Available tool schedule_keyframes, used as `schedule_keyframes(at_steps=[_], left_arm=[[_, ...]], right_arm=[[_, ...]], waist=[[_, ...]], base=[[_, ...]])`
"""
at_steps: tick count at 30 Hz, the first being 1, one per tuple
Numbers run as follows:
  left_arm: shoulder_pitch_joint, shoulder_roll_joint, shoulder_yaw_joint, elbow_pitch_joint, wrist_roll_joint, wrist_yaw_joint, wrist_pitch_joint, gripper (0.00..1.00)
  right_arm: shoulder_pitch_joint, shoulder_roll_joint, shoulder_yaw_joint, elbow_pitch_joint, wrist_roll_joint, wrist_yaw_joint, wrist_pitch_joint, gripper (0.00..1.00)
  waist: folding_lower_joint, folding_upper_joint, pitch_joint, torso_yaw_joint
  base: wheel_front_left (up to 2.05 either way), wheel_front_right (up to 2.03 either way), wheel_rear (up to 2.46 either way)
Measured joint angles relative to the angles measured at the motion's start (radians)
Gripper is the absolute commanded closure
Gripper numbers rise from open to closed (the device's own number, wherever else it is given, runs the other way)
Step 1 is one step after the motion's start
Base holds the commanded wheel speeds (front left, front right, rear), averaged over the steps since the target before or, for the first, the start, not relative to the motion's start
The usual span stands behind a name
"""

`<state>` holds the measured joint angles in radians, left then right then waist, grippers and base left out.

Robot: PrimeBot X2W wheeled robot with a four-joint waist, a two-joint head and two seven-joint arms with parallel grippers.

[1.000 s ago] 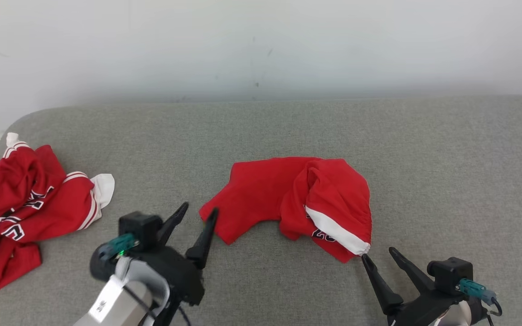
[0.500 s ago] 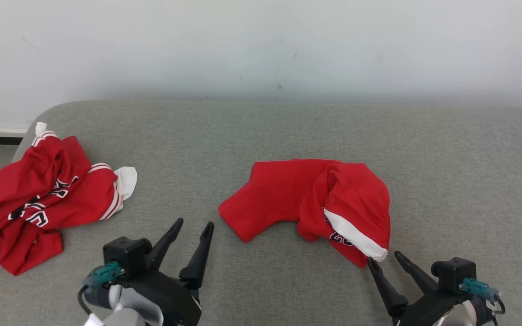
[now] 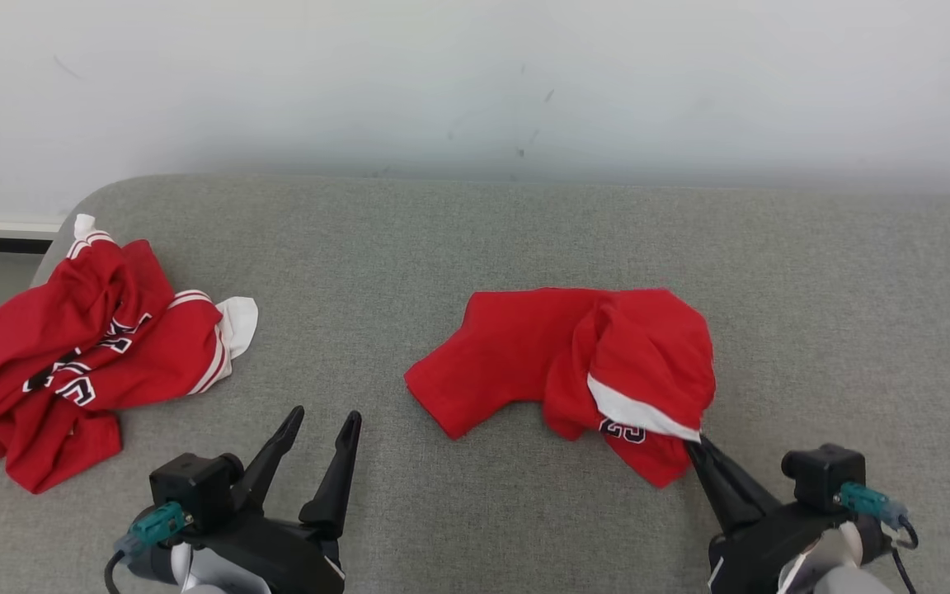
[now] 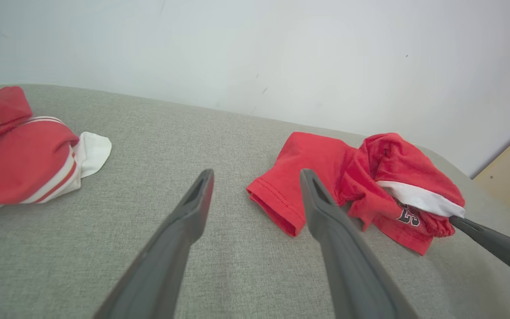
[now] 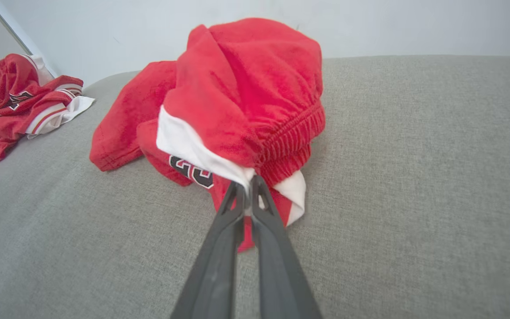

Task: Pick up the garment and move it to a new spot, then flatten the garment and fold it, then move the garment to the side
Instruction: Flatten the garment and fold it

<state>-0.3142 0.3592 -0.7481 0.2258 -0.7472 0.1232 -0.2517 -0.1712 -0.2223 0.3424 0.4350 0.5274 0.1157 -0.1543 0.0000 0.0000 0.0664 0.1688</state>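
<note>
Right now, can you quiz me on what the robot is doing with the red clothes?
1. True or false: the left end effector is shut on cloth.
2. Which part of the middle garment does the right end effector pinch? A) its white-trimmed edge B) its far red corner C) nothing
3. Fill in: ___ red garments lie on the grey cushion.
Key: 1 false, it is open and touches no cloth. 2 A. 3 two.
</note>
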Motion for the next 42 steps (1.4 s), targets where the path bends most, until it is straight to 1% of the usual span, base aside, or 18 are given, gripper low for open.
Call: schedule_keyframes(at_steps=[6,12,17,21,26,30,32,40,42], left_arm=[[0.005,-0.014,0.017,-0.009,0.027,0.0,0.0,0.0],[0.007,-0.041,0.013,-0.011,0.042,0.001,0.0,0.0],[0.009,-0.051,0.013,-0.009,0.046,0.001,0.0,0.0],[0.024,-0.05,0.02,-0.008,0.052,0.001,0.0,0.0],[0.025,-0.05,0.027,-0.008,0.055,0.001,0.0,0.0],[0.026,-0.051,0.029,-0.008,0.06,0.001,0.0,0.0],[0.031,-0.051,0.031,-0.009,0.062,0.001,0.0,0.0],[0.061,-0.051,0.041,-0.006,0.066,0.001,0.0,0.0],[0.06,-0.059,0.035,0.004,0.069,0.001,0.0,0.0]], right_arm=[[-0.064,0.01,0.014,-0.049,-0.001,0.002,-0.03,1.0],[-0.131,0.063,0.06,-0.119,0.0,0.007,-0.04,1.0],[-0.189,0.088,0.126,-0.167,0.001,0.008,-0.04,1.0],[-0.247,0.111,0.182,-0.217,0.033,0.008,-0.04,1.0],[-0.31,0.118,0.167,-0.246,0.036,0.008,-0.059,1.0],[-0.321,0.105,0.157,-0.221,0.022,0.008,-0.06,1.0],[-0.309,0.086,0.156,-0.21,0.013,0.008,-0.06,1.0],[-0.196,0.019,0.156,-0.156,-0.001,0.006,-0.057,1.0],[-0.165,0.0,0.148,-0.147,-0.001,-0.002,-0.057,1.0]], waist=[[0.0,0.0,-0.003,-0.004],[0.0,0.0,-0.011,-0.003],[0.0,0.0001,-0.021,0.006],[-0.0001,0.0,-0.025,0.011],[0.0,0.0,-0.029,0.015],[0.0,0.0,-0.03,0.016],[0.0,0.0,-0.03,0.016],[-0.0001,0.0,-0.021,-0.004],[0.0,0.0001,-0.019,-0.008]], base=[[0.0,0.0,0.0],[0.0,0.0,0.0],[0.0,0.0,0.0],[0.0,0.0,0.0],[0.0,0.0,0.0],[0.0,0.0,0.0],[0.0,0.0,0.0],[0.0,0.0,0.0],[0.0,0.0,0.0]])
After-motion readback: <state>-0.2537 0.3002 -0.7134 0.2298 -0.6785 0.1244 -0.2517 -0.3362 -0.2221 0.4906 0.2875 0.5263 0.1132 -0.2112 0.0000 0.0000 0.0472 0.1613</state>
